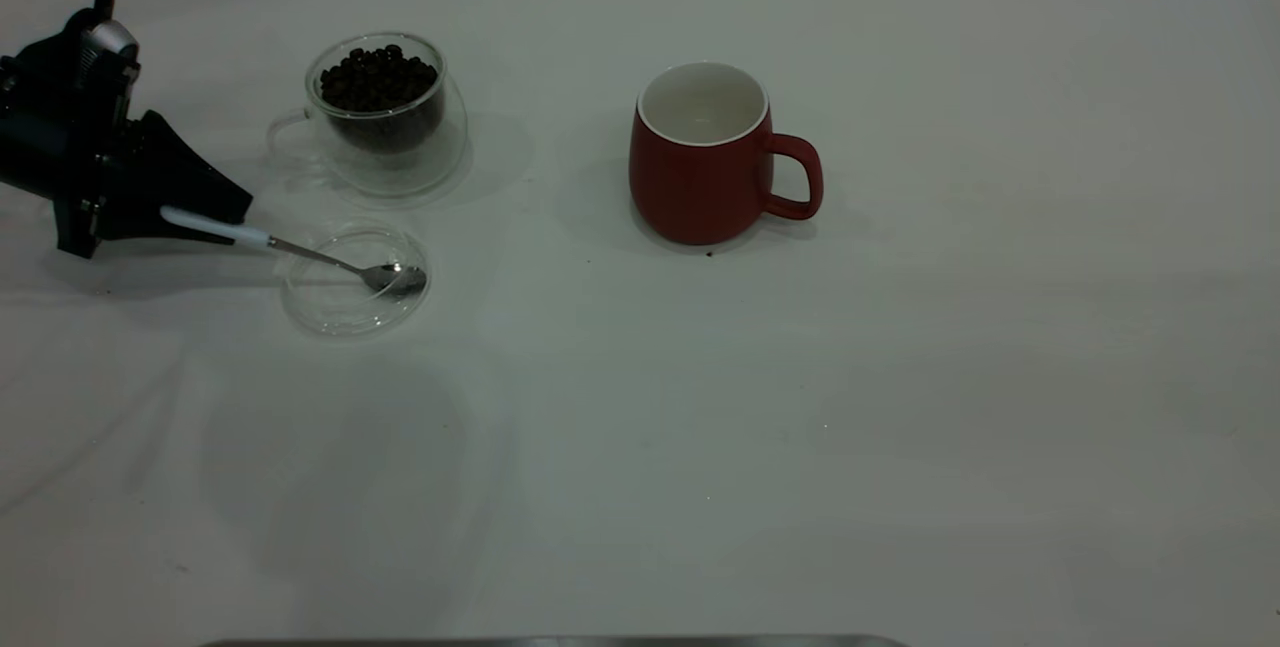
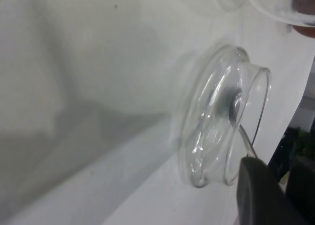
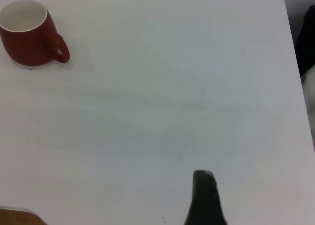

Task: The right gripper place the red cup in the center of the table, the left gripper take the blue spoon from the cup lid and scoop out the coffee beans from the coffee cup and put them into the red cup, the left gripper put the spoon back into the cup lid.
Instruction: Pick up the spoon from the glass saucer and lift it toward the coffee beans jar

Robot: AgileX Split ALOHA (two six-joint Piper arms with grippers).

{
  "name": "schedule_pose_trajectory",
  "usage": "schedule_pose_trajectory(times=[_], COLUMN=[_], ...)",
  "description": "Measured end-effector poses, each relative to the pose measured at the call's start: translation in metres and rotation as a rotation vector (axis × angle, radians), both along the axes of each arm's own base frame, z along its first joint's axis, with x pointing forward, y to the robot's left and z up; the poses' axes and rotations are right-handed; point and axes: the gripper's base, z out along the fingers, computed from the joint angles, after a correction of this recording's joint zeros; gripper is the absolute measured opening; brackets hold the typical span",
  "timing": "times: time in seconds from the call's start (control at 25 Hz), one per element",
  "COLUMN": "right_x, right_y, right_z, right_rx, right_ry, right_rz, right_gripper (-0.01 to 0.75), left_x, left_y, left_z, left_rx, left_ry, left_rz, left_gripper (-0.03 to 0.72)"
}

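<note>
Dark-red cup [image 1: 700, 177], white table [image 1: 900, 377]

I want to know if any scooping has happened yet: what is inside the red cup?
The red cup shows only a bare white inside in the exterior view; no coffee beans are visible in it. Its very bottom is partly hidden by the near wall.

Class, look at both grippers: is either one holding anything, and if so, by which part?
The left gripper holds the blue spoon by its pale handle end; the spoon's bowl rests in the cup lid. The right gripper holds nothing.
</note>
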Motion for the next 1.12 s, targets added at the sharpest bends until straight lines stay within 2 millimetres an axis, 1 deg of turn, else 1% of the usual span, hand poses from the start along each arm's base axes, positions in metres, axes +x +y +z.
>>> schedule_pose_trajectory(times=[0.08,0.16,0.4,0.52,0.72,0.88,1.12], right_x=[0.000,0.000,0.000,0.000,0.000,0.000,0.000], right_y=[0.000,0.000,0.000,0.000,0.000,0.000,0.000], right_z=[0.000,0.000,0.000,0.000,0.000,0.000,0.000], right_rx=[0.000,0.000,0.000,0.000,0.000,-0.001,0.000], right_ry=[0.000,0.000,0.000,0.000,0.000,0.001,0.001], right_rz=[0.000,0.000,0.000,0.000,0.000,0.000,0.000], right_gripper=[0.588,0.588,0.588,0.588,0.588,0.588,0.588], left_x=[0.000,0.000,0.001,0.004,0.013,0.012,0.013], left_y=[0.000,0.000,0.000,0.001,0.006,0.010,0.013], left_z=[0.000,0.001,0.002,0.012,0.033,0.042,0.059], left_rx=[0.000,-0.007,-0.008,0.008,0.050,0.101,0.152], left_ry=[0.003,0.005,0.021,0.004,-0.005,0.041,0.044], left_rz=[0.003,0.006,0.018,0.016,0.030,0.028,0.018], left_gripper=[0.143,0.124,0.118,0.118,0.118,0.117,0.116])
